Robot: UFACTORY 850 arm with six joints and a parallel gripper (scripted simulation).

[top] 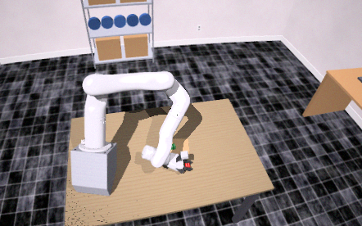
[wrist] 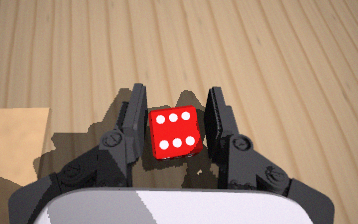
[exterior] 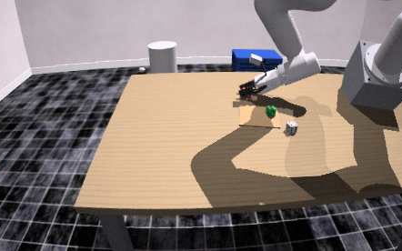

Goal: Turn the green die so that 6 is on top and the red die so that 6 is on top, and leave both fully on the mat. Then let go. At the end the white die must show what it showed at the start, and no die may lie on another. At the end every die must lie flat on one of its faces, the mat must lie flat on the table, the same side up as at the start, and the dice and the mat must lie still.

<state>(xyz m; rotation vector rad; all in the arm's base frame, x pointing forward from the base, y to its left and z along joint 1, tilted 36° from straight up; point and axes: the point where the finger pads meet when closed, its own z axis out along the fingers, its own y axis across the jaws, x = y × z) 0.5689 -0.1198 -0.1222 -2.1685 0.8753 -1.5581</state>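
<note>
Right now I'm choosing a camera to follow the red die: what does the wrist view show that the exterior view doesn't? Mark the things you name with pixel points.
Only wrist: six pips on the red die (top: 187,165) (wrist: 175,131), with a gap to each of the jaws.
Only exterior: the green die (exterior: 271,111) and white die (exterior: 291,127).
Both: parts of the mat (exterior: 251,119) (wrist: 11,140) and the table (exterior: 160,159) (wrist: 281,40).

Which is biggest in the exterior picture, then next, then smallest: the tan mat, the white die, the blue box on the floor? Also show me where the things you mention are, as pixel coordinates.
As they look there:
1. the blue box (exterior: 256,60)
2. the tan mat (exterior: 250,119) (wrist: 11,132)
3. the white die (exterior: 291,127)

The mat is partly shadowed but still looks far bigger than the die.
</note>
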